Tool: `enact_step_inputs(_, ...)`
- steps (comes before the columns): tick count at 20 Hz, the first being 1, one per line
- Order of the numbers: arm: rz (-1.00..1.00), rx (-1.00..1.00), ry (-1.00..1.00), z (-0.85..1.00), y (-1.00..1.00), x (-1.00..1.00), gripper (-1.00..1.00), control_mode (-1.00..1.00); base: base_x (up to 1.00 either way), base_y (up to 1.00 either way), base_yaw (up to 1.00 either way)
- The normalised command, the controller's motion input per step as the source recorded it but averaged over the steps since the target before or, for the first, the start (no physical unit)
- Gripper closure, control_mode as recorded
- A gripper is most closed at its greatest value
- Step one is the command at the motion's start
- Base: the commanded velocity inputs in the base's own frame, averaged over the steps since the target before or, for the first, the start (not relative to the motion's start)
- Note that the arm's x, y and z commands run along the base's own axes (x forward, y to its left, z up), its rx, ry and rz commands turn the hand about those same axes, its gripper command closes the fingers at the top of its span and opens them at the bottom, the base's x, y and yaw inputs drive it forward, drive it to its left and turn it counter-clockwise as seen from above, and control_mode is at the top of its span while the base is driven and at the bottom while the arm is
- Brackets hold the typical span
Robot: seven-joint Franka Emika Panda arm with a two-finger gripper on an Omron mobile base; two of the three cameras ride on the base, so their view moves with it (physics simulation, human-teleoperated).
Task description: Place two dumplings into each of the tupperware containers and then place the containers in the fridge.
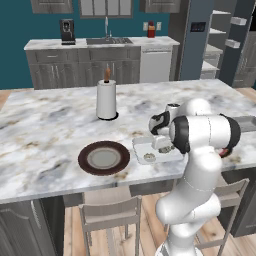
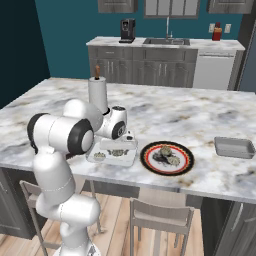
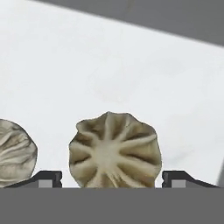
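A pale tupperware container (image 1: pixel 141 145) (image 2: pixel 129 159) lies near the counter's front edge with two dumplings in it. In the hand view one dumpling (image 3: pixel 114 151) sits on the container's white floor between my finger tips, with a gap on each side. The other dumpling (image 3: pixel 15 153) lies to its left. My gripper (image 3: pixel 114 177) (image 1: pixel 162 141) (image 2: pixel 128 141) hangs open just over this container. More dumplings (image 2: pixel 165 150) lie on a red-rimmed plate (image 2: pixel 150 150) to its right. A second tupperware container (image 2: pixel 234 147) lies further right. The fridge (image 1: pixel 192 50) stands at the back right, its white shelves showing.
A dark-rimmed plate (image 1: pixel 86 150) lies left of the container. A paper towel roll (image 1: pixel 106 99) stands behind it on the marble island (image 1: pixel 45 125). Chairs (image 2: pixel 161 216) stand under the front edge. The back counter holds a sink (image 1: pixel 108 40) and a coffee machine (image 1: pixel 67 31).
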Motion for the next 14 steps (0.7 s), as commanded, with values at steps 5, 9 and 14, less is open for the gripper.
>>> enact_step_inputs(5, 0.00, 0.00, 0.00, 0.20, 0.02, 0.00, -1.00, -1.00, 0.00, 0.00, 0.00)
enact_step_inputs(9, 0.00, 0.00, 0.03, 0.59, 0.39, 0.00, -1.00, -1.00, 0.00, 0.00, 0.00)
enact_step_inputs(14, -0.02, 0.00, 0.17, 0.60, 0.54, -0.13, -1.00, -1.00, 0.00, 0.00, 0.00)
